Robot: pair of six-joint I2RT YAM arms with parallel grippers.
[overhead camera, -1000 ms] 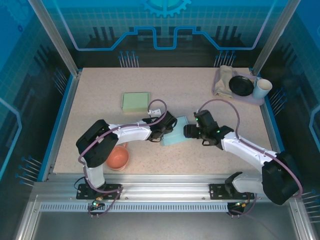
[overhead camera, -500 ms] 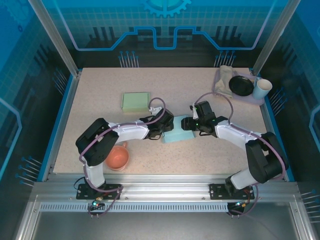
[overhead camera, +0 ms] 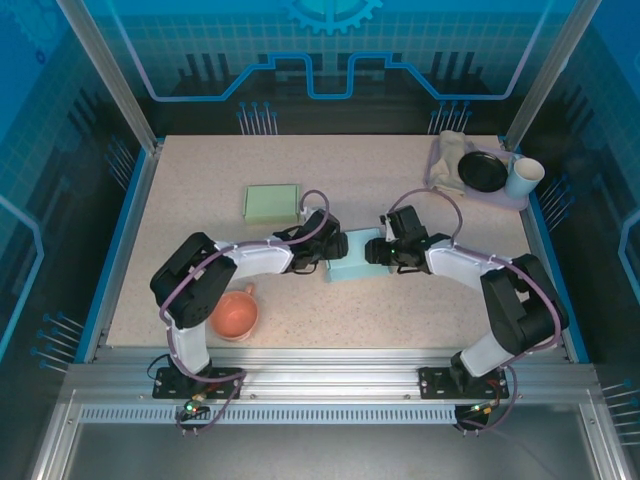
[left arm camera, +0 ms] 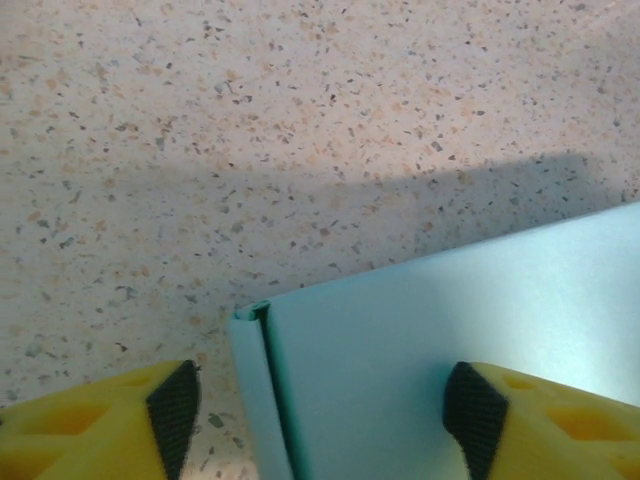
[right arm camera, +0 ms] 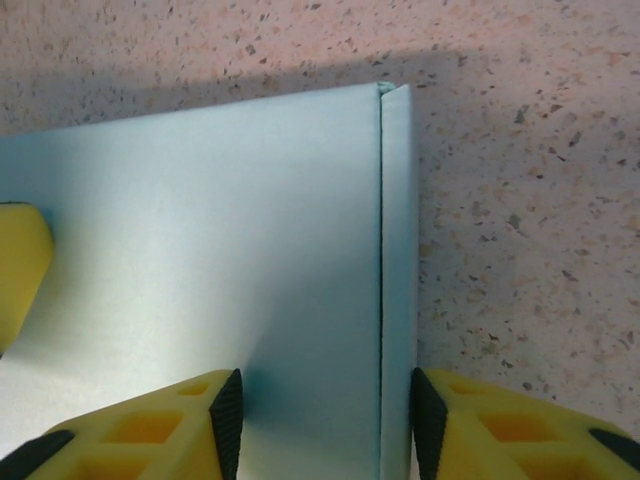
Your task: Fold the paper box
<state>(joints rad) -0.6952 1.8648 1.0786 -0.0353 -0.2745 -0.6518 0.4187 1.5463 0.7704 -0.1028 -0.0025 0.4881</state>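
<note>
Two-arm fold, seen from the room. The pale blue paper box (overhead camera: 350, 268) lay flat on the speckled table (overhead camera: 420, 320), directly between the two end effectors and beneath both sets of fingertips. The left gripper (overhead camera: 328, 258) stood at one end of it and the right gripper (overhead camera: 376, 254) at the opposite end, so neither arm was nearer than the other. In the left wrist view, the left gripper (left arm camera: 320, 430) stood with its jaws wide: one pad was over bare table outside the box's folded edge, the other over the box (left arm camera: 450, 330) face, and the raised corner of the edge strip was between them, not pinched. In the right wrist view, the right gripper (right arm camera: 325, 430) stood narrower but not closed, straddling the narrow side flap, whose crease ran straight ahead of the fingers. The outer pad lay just beside the flap's free edge and the inner pad rested over the box (right arm camera: 200, 220) face. The coming move probably turned on that flap lying lengthwise between the jaws. Beyond the left gripper lay a flat green box (overhead camera: 271, 203), and in front of its arm a pink cup (overhead camera: 236, 315). Well beyond the right gripper a tray (overhead camera: 515, 204) held a cloth (overhead camera: 447, 155), a black dish (overhead camera: 483, 172) and a light blue cup (overhead camera: 524, 177). None of these stood in the way.
</note>
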